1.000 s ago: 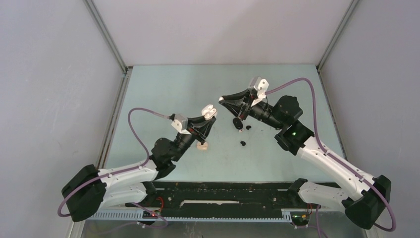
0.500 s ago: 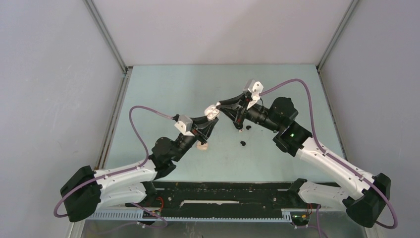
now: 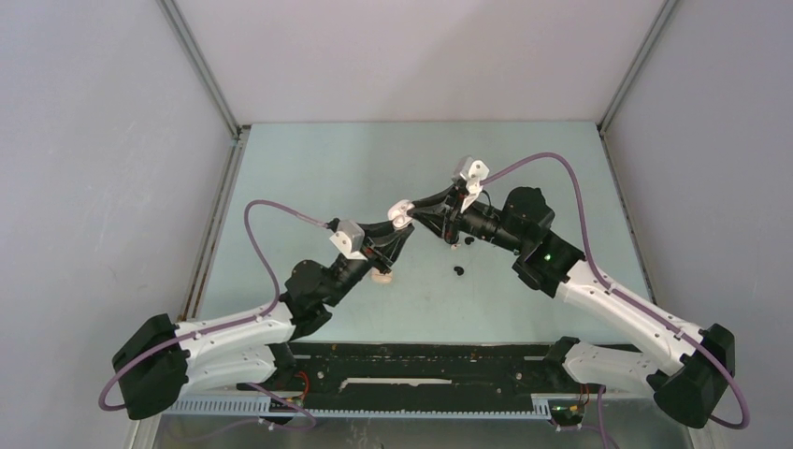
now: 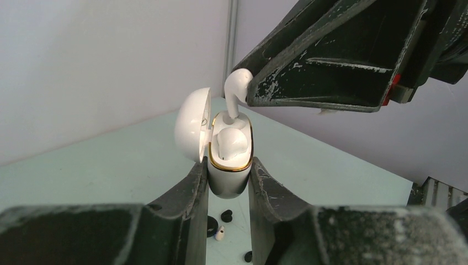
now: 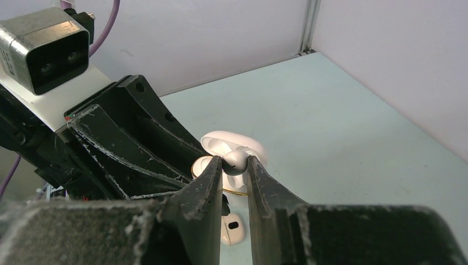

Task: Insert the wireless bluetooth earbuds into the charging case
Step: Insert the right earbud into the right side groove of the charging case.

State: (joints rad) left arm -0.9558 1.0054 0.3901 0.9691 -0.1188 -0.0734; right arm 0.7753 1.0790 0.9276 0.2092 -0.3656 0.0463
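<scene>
The left gripper point(image 4: 228, 167) clamps the open charging case point(image 4: 229, 181) upright, while the right gripper point(image 5: 234, 165) pinches a white earbud point(image 4: 237, 87), stem tip at the case's rear socket.

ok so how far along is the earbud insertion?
Done: the first white earbud sits in the open charging case, which the left gripper holds. In hand: the right gripper holds the second white earbud, its stem entering the empty slot. Left: seat it fully and close the lid. Black buds lie loose on the table.
</scene>
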